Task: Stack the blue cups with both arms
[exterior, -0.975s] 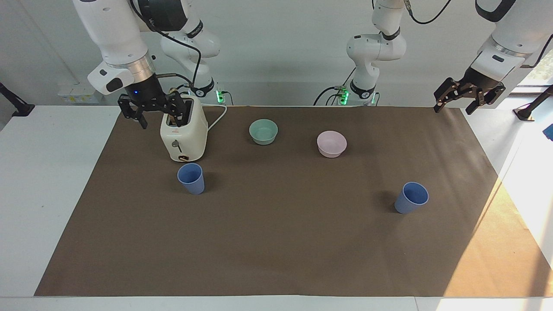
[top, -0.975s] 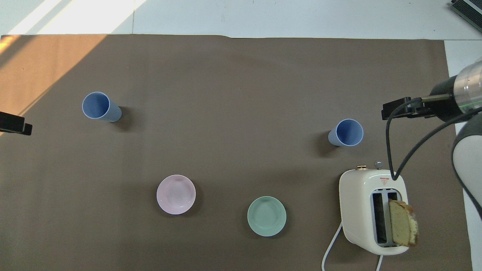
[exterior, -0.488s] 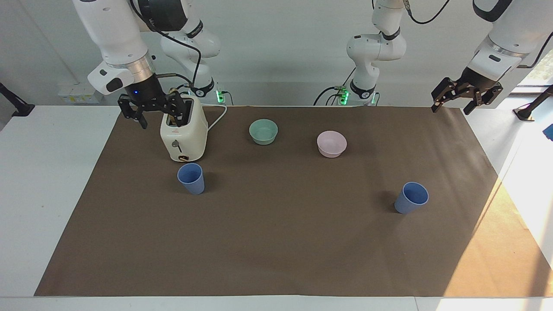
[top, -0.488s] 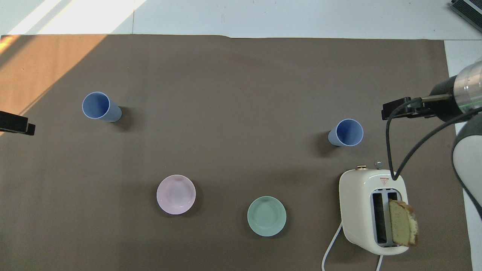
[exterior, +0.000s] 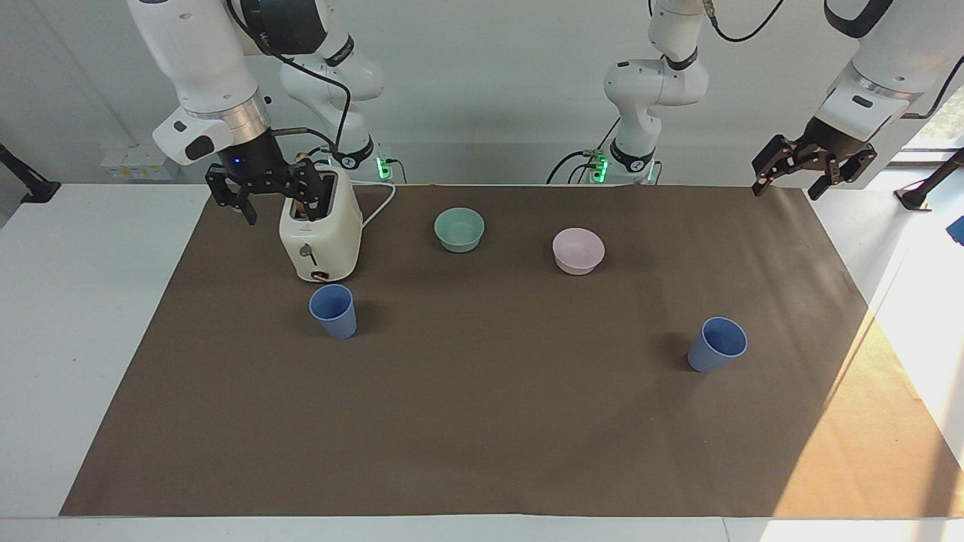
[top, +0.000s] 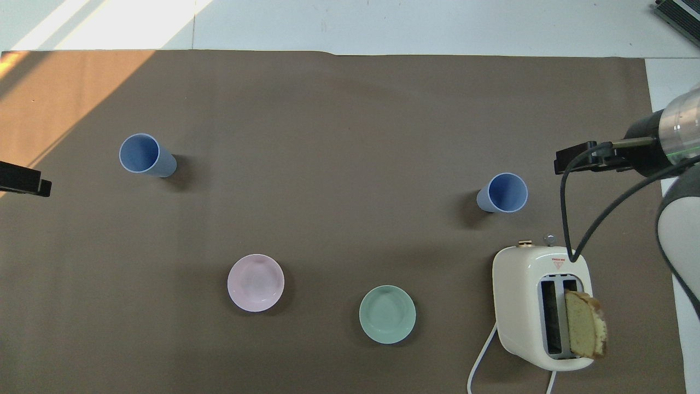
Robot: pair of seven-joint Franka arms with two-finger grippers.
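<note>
Two blue cups stand upright and apart on the brown mat. One cup (exterior: 333, 310) (top: 504, 192) sits just past the toaster, farther from the robots. The other cup (exterior: 717, 344) (top: 145, 155) is toward the left arm's end. My right gripper (exterior: 275, 205) (top: 588, 158) hangs open and empty in the air beside the toaster's top. At the left arm's end, my left gripper (exterior: 787, 190) (top: 22, 181) is raised, open and empty, over the mat's corner, well apart from its nearest cup.
A cream toaster (exterior: 320, 233) (top: 538, 306) with a bread slice (top: 585, 331) in one slot stands near the right arm's base. A teal-green bowl (exterior: 459, 229) (top: 387, 314) and a pink bowl (exterior: 578, 250) (top: 255, 282) sit between the cups and the robots.
My left gripper has barely moved over the mat's corner. The right gripper, cups and bowls have not moved.
</note>
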